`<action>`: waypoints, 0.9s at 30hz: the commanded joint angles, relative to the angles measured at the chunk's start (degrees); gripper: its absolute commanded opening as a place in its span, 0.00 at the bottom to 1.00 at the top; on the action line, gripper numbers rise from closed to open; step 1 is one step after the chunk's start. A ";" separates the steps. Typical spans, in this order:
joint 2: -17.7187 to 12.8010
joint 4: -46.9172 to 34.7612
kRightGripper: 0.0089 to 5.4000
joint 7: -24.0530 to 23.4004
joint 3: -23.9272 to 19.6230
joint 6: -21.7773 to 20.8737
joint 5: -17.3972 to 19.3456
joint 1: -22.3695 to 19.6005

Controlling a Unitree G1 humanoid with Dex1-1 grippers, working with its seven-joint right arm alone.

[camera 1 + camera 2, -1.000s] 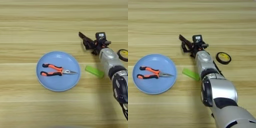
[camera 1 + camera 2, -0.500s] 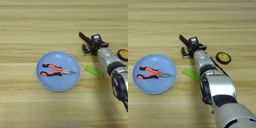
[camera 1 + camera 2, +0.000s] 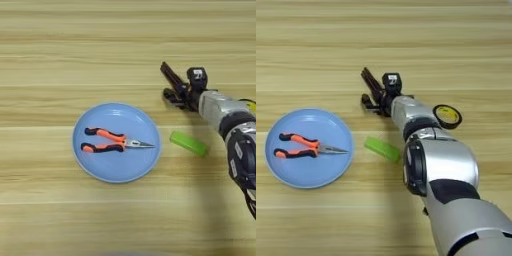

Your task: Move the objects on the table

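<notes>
On the table (image 3: 60,45), the black fingers of my right gripper lie slanted at centre right. My right gripper (image 3: 178,93) is open over bare wood, with its silver forearm coming in from the right. The orange-and-black pliers (image 3: 107,140) lie in a blue plate (image 3: 87,167) left of centre. A flat green bar (image 3: 188,143) rests on the wood just right of the plate, below the gripper. The black tape ring with yellow core (image 3: 447,116) lies beside the forearm on its right.
The silver forearm (image 3: 438,165) crosses the lower right of the table and passes just right of the green bar (image 3: 382,149). Bare wood stretches across the far side, the left side and the near side below the plate.
The gripper has turned, and its fingertips and forearm have shifted slightly right and toward the far side over bare wood. The pliers, the green bar and the tape ring stay in place.
</notes>
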 commanded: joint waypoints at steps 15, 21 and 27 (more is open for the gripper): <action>0.27 -1.18 0.76 3.62 1.83 1.79 -1.73 -2.28; 0.61 -1.27 0.67 4.57 2.34 1.43 -2.10 -2.21; 1.07 -1.64 0.65 8.15 4.45 0.07 -3.26 -1.92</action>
